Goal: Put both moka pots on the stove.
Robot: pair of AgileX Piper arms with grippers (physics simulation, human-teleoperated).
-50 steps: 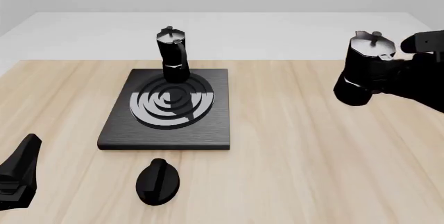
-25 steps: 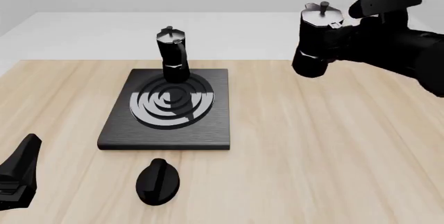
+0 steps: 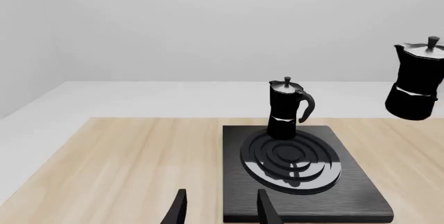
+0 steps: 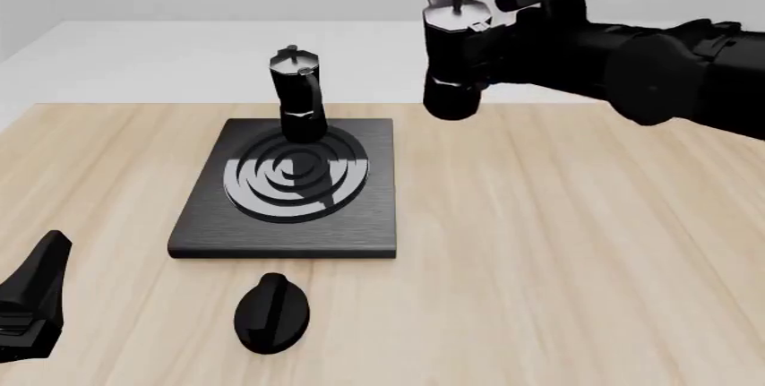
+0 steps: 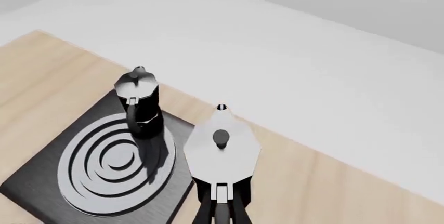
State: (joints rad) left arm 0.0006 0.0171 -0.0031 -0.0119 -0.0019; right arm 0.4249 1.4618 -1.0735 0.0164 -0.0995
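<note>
The stove [image 4: 358, 220] lies left of the table's middle. One moka pot [image 4: 297, 95] stands upright on its far edge, at the rim of the ring burner. My right gripper [image 4: 493, 53] is shut on the second moka pot [image 4: 452, 59] and holds it upright in the air, to the right of the stove and level with its far edge. In the right wrist view the held pot [image 5: 223, 151] hangs beside the standing pot [image 5: 141, 102]. My left gripper [image 4: 30, 310] is open and empty at the front left; its fingers [image 3: 179, 211] point toward the stove [image 3: 347, 193].
A black oval knob [image 4: 271, 312] lies on the table just in front of the stove. The wooden table top [image 4: 574, 252] ends at a pale far strip behind the stove.
My right arm has carried the held pot up and to the left, from the table's right side to near the stove's far right corner. The left arm and the standing pot have not moved.
</note>
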